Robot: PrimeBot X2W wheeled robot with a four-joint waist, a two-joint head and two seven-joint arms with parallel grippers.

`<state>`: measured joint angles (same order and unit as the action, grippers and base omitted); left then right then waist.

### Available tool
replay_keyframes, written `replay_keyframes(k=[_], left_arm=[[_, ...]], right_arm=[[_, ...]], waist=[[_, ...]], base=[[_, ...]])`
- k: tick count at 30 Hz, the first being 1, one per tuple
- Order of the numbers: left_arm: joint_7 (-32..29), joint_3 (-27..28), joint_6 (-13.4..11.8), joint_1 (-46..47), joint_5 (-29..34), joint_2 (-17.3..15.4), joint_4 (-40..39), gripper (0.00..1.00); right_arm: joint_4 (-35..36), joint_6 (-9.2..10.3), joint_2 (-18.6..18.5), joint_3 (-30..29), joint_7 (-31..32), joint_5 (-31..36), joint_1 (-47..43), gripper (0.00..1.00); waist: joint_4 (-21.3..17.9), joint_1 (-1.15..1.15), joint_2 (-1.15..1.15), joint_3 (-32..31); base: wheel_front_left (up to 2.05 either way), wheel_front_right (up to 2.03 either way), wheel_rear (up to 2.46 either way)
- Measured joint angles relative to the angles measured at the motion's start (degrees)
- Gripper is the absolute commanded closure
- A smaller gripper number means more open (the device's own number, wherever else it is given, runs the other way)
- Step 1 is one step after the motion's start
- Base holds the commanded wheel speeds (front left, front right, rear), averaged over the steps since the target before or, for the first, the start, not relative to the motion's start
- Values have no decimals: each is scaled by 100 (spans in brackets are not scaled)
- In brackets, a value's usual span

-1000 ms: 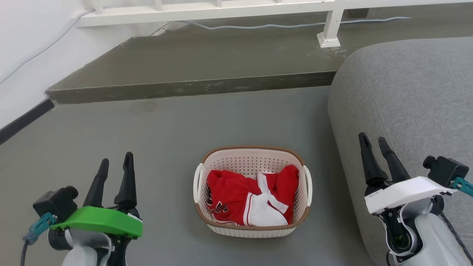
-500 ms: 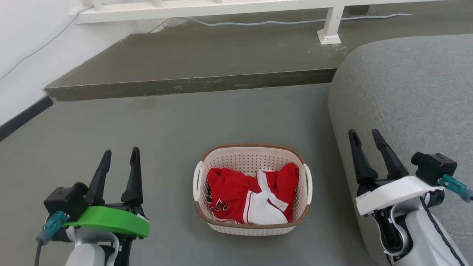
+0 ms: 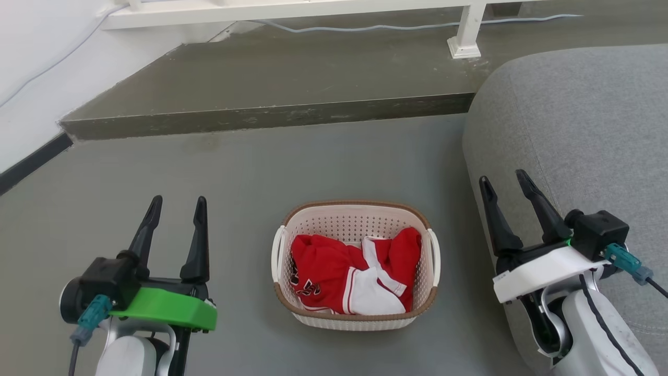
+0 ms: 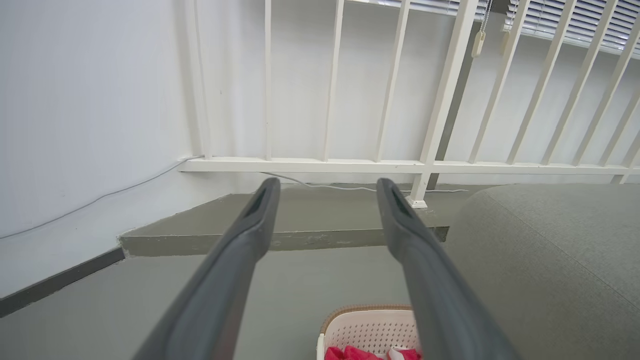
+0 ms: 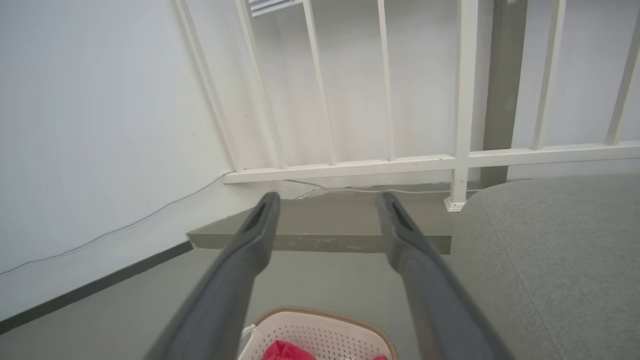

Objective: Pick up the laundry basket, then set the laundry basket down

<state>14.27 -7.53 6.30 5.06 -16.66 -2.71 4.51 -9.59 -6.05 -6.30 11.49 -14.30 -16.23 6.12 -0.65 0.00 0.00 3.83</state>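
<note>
- Left gripper (image 3: 178,200): fingers spread wide, nothing held; stationed left of the basket, apart from it.
- Laundry basket (image 3: 356,324): seated on the grey floor (image 3: 235,177) between both grippers, touched by neither; red and white garment (image 3: 323,263) heaped inside. Risk judged: should one loop handle (image 3: 275,253) be raised ahead of the other, the basket may be tipped and the garment spilled.
- Right gripper (image 3: 503,176): fingers likewise spread, empty; placed close against the grey sofa (image 3: 574,130). Risk judged: the cushion may be brushed on the inward swing, and the approach deflected.
</note>
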Motion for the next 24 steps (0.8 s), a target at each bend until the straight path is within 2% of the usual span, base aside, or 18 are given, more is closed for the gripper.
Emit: replay_keyframes(k=[24], left_arm=[[18,51,25,2,70,13,19,0]], right_arm=[[26,-46,85,-210,-4,166,42,0]], waist=[[-45,0,0,156]], base=[[0,0,0]])
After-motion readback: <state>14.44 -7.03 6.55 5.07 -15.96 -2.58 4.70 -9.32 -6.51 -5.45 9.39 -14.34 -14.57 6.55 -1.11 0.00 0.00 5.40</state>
